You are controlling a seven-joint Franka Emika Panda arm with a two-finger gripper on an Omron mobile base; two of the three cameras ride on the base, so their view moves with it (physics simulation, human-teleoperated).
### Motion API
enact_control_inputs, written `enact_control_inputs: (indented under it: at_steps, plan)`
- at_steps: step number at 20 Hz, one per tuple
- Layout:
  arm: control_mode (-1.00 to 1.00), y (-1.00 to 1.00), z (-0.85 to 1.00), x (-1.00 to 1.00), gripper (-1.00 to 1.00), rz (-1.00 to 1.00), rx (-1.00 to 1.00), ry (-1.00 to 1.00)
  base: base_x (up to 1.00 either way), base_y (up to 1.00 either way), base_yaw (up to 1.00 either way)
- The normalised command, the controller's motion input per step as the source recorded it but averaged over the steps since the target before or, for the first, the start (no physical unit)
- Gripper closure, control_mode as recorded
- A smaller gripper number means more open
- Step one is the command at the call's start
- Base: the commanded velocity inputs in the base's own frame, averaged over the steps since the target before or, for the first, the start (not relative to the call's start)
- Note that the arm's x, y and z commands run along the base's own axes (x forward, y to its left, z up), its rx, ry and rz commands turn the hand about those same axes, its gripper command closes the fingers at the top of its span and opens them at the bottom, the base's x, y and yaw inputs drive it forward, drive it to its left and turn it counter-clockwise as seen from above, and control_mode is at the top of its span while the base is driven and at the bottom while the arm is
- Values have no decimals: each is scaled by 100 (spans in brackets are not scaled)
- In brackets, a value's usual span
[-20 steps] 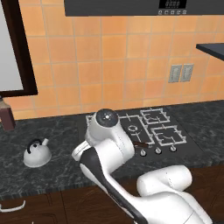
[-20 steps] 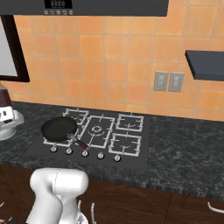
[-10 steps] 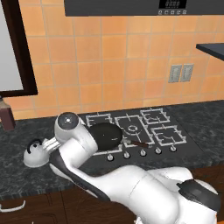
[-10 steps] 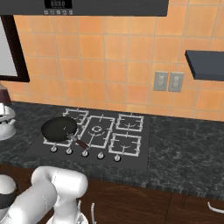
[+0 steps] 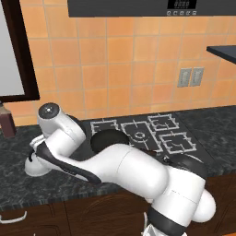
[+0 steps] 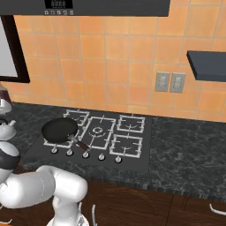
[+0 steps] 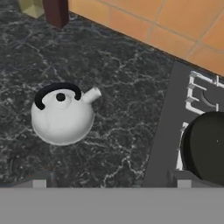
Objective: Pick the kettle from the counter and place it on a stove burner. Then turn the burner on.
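The kettle [image 7: 62, 116] is sitting upright on the dark marbled tabletop [image 7: 127, 87], well left of the cooktop [image 7: 164, 135], its black handle arching over the lid knob and its short spout pointing toward the cooktop. In the hand view the tool [image 7: 111, 180] is hanging above the tabletop with its two tips spread wide apart, one at each lower side, nothing sitting between them; the kettle is lying up and left of the gap, apart from both tips. A black pan [image 7: 205, 146] is resting on the near left grate of the cooktop, at the right edge of the hand view. A dark brown jar [image 7: 55, 12] is standing by the orange tiled wall [image 7: 144, 17] behind the kettle. In the left base view the white arm is bending over to the left, covering most of the kettle [image 5: 34, 167], with the pan [image 5: 109, 140] showing just behind the arm. In the right base view the pan [image 6: 59, 129] is sitting on the front left burner, its handle pointing toward the knobs, and the small rear right burner [image 6: 131, 123] is standing bare
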Motion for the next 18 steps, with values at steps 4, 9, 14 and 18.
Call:
enact_control_inputs:
  at_steps: [4, 9, 14, 18]
  plan:
    - [-100, 0, -45, 2, -100, -24, 21, 0, 0, 0, 0]
    - [-100, 40, -15, 5, -100, -37, 21, -1, 0, 0, 0]
    - [-100, 54, -21, 22, -100, -30, 11, 1, 0, 0, 0]
    - [-100, 53, -3, 47, -100, -12, 2, 16, 0, 0, 0]
